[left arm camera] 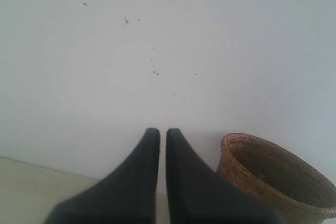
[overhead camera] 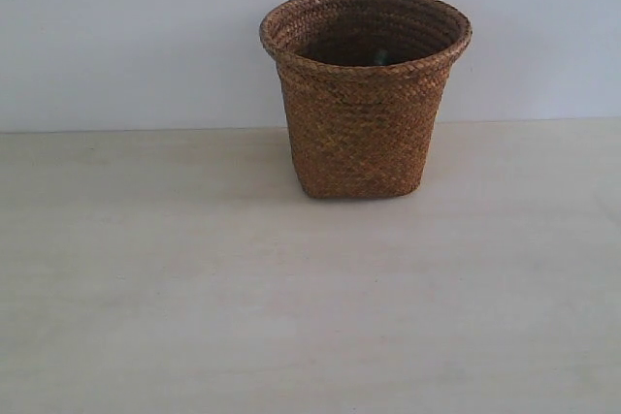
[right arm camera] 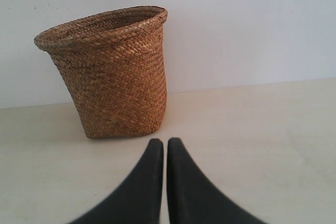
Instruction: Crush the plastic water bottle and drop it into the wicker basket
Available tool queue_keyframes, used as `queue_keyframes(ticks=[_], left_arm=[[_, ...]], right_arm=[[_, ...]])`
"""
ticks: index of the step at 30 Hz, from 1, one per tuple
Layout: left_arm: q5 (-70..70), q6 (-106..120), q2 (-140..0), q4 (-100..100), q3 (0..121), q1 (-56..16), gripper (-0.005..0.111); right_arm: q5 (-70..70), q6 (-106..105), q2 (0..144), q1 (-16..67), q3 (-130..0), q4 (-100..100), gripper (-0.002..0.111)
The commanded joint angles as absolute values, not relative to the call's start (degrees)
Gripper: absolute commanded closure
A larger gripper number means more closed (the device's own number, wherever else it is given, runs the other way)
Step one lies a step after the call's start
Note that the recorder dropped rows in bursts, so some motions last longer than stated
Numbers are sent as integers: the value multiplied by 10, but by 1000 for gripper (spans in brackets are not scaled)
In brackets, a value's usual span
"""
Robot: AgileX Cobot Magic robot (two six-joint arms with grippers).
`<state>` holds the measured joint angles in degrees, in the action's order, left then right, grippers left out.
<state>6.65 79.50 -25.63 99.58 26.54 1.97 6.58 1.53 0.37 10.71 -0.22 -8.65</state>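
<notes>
The brown wicker basket stands upright at the back of the table, near the white wall. Its inside is dark. Deep in it shows a small greenish glint, and I cannot tell what that is. The plastic water bottle is otherwise hidden. My left gripper is shut with nothing between its black fingers. It faces the wall, with the basket close beside it and seen from above the rim. My right gripper is also shut and empty, well above the table a short way from the basket. Neither gripper shows in the exterior view.
The pale wooden table stretches in front of the basket and to both sides. The white wall rises right behind the basket.
</notes>
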Motion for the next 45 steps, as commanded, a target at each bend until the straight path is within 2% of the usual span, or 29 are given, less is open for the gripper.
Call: queue_keyframes(ticks=[1, 31, 33, 34, 36, 39, 45], left_arm=[[65, 787, -205, 999, 230, 22, 103], [88, 780, -164, 997, 225, 22, 103], [112, 667, -164, 830, 225, 22, 103], [131, 507, -164, 625, 225, 22, 103], [151, 225, -164, 356, 225, 22, 103], [176, -103, -149, 85, 225, 22, 103], [183, -142, -88, 34, 215, 22, 103]], right_arm=[[61, 14, 0, 104, 0, -86, 108], [61, 14, 0, 104, 0, -86, 108], [61, 14, 0, 104, 0, -86, 108], [61, 14, 0, 104, 0, -86, 108], [61, 14, 0, 104, 0, -86, 108], [61, 14, 0, 104, 0, -86, 108], [61, 14, 0, 104, 0, -86, 108]])
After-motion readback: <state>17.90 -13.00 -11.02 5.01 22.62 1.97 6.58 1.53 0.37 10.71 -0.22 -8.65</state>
